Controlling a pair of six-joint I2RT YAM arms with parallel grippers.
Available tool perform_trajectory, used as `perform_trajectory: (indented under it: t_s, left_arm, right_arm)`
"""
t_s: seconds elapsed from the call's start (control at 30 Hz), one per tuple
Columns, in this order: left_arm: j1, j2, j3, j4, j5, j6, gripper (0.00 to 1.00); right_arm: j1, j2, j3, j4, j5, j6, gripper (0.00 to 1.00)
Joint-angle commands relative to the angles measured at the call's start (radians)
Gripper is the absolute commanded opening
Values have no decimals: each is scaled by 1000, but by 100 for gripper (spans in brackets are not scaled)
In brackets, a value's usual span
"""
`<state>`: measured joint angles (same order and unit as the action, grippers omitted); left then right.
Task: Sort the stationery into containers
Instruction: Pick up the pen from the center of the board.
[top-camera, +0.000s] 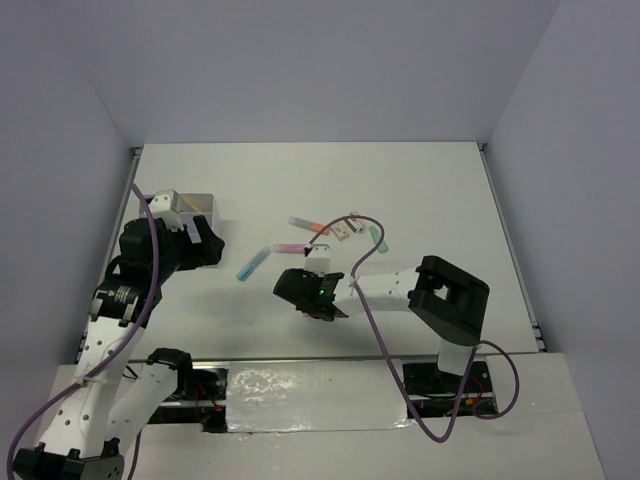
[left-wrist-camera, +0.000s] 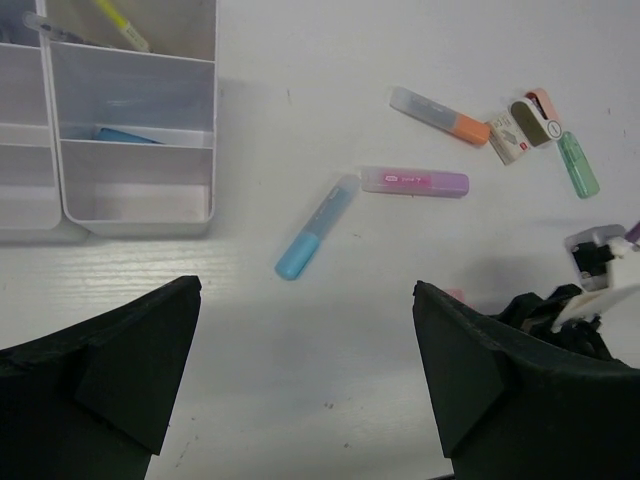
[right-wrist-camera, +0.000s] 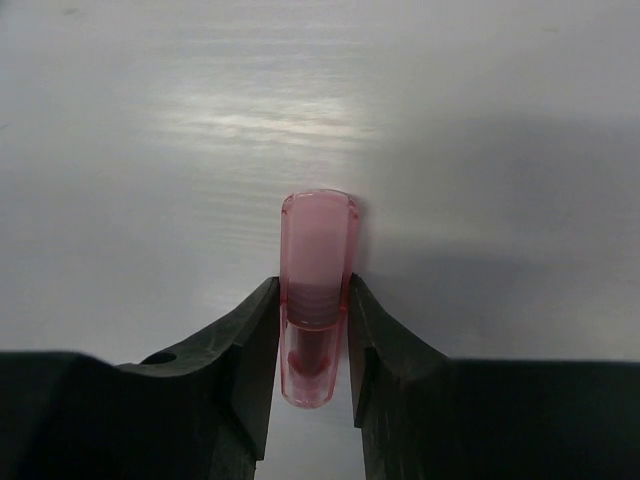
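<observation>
Progress: sorting underway, most pieces not yet binned

Far left of worktop (top-camera: 420, 190): organizer (left-wrist-camera: 140, 212), with a yellow pen (left-wrist-camera: 122, 25) in one compartment, a blue item (left-wrist-camera: 125, 135) in the next and a see-through pen by the yellow one. Remaining compartments partly out of frame, contents unclear.

Mid-worktop, well apart from organizer: right claw (right-wrist-camera: 315, 330) pinched narrow on pink marker (right-wrist-camera: 318, 240), cap end sticking out past the tips. Low over the surface; cannot tell whether lifted or touching.

Just beside organizer: left claw (left-wrist-camera: 305, 390) spread wide, nothing between the jaws.

Loose on worktop: blue marker (left-wrist-camera: 315, 227), pink-purple marker (left-wrist-camera: 415, 181) just beside its tip, orange-tipped marker (left-wrist-camera: 440, 115) farther out, small erasers (left-wrist-camera: 520, 128) touching each other, green marker (left-wrist-camera: 578, 165) near them.

Probably under half done: at least three seen binned, against five or more loose and one in grip. Next up, likely: carry of pink marker to a compartment, then the loose cluster one by one.
</observation>
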<state>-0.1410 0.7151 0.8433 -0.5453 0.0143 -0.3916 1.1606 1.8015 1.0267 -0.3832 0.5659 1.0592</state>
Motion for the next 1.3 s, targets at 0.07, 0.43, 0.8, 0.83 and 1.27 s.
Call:
perform_trajectory:
  t_s: [0.07,0.43,0.8,0.83,1.27]
  left_arm:
    - [-6,33,-16,50,136,-15,99]
    - [-17,30,-229,218,317,-282,99]
    - [-227,-49,-348,373,247,-581,97]
    - [-248,-58,-351,384,230,-599,97]
    - [-367,1,-329,461,191,-665,63]
  right_arm:
    - [8,97,-111,409,-458,-379,10]
    - [8,-103,-186,446,-379,-588,0]
    - [60,-370,-218,581,-239,-723,1]
    - [71,-387,-212,596,-229,-734,1]
    - [113,-453,-198,693,-139,-830,2]
